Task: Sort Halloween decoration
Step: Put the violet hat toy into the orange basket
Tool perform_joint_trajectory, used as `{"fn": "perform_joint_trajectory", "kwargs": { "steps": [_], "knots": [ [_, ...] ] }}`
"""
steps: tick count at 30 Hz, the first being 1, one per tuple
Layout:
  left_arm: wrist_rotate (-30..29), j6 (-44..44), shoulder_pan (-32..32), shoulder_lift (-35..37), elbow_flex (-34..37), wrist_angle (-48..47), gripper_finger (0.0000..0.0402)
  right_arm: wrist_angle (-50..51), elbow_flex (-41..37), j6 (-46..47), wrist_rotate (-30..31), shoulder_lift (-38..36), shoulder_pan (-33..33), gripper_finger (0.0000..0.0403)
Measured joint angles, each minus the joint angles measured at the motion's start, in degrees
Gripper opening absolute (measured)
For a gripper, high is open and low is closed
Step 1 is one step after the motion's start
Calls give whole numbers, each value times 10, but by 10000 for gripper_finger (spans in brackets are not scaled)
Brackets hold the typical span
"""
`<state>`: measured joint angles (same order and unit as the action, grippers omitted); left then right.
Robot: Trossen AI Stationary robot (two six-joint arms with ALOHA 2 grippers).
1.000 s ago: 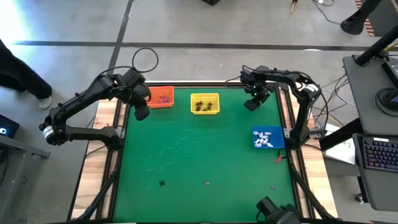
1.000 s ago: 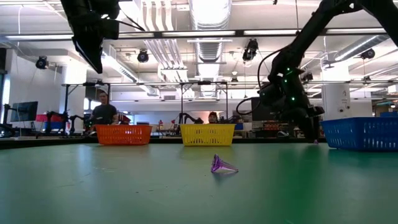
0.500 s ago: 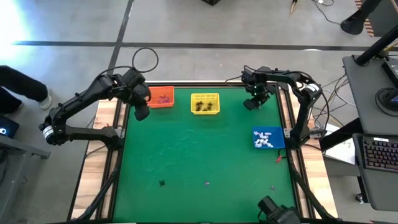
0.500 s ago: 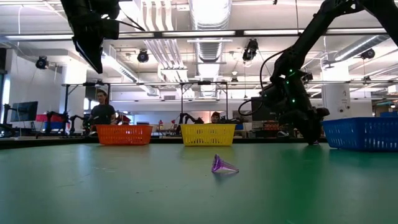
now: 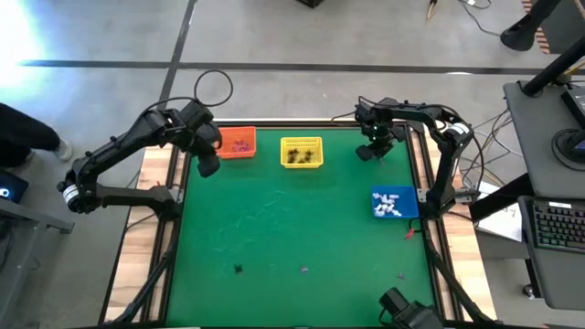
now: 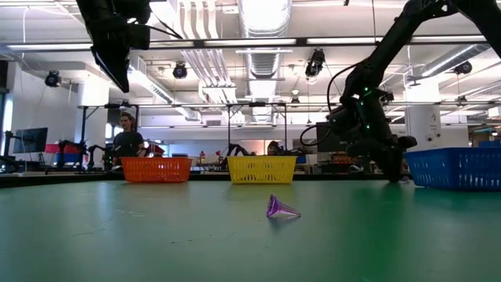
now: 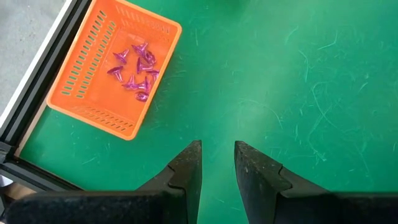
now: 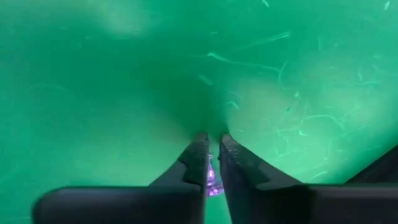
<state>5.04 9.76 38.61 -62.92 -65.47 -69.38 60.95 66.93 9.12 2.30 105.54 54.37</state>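
Three baskets on the green table (image 5: 274,228): one orange basket (image 5: 239,143), one yellow basket (image 5: 302,152), one blue basket (image 5: 393,203).

Right gripper (image 8: 210,163) is low over the mat at the far right corner, away from all three baskets. Its two fingers (image 8: 194,165) are drawn nearly together, with one purple trinket (image 8: 211,177) pinched in the narrow slot between them. In the low view this gripper (image 6: 389,168) reaches down to the table surface, between the yellow and blue baskets as seen from there.

Left gripper (image 7: 217,163) hangs above the table's far left. Its two fingers stand slightly apart with bare green mat showing in the gap; nothing between them. The orange basket sits ahead of the fingertips and off to one side, holding a cluster of purple trinkets (image 7: 135,71), about nine; exact count is uncertain where they overlap.

Yellow basket holds a clump of dark trinkets (image 5: 299,157), too small to count. Blue basket holds white trinkets (image 5: 388,203), also uncountable.

Loose on the mat at the near edge, well apart from both grippers: three small pieces — one black piece (image 5: 238,269), one purple cone (image 6: 279,208) lying on its side, one greyish piece (image 5: 400,275).

Two people are visible beyond the table.
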Motion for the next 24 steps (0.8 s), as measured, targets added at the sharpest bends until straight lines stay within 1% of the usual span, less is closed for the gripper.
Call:
{"fn": "perform_joint_trajectory", "kwargs": {
  "steps": [2, 4, 12, 17, 20, 24],
  "knots": [
    [0, 0, 0, 0, 0, 0, 77, 0, -1, 0, 1, -2, 0, 15],
    [0, 0, 0, 0, 0, 0, 77, 0, -1, 0, 3, -6, 0, 11],
    [0, 4, 0, 0, 0, 0, 77, 2, -4, -6, 17, -29, 1, 9],
    [0, 4, 0, 0, 0, 0, 77, 3, -3, -15, 12, -61, 1, 9],
    [0, 4, 0, 0, 0, 0, 77, 4, -3, -12, 11, -79, 1, 18],
    [0, 4, 0, 0, 0, 0, 77, 13, -2, -11, 9, -95, 0, 50]
  ]
}}
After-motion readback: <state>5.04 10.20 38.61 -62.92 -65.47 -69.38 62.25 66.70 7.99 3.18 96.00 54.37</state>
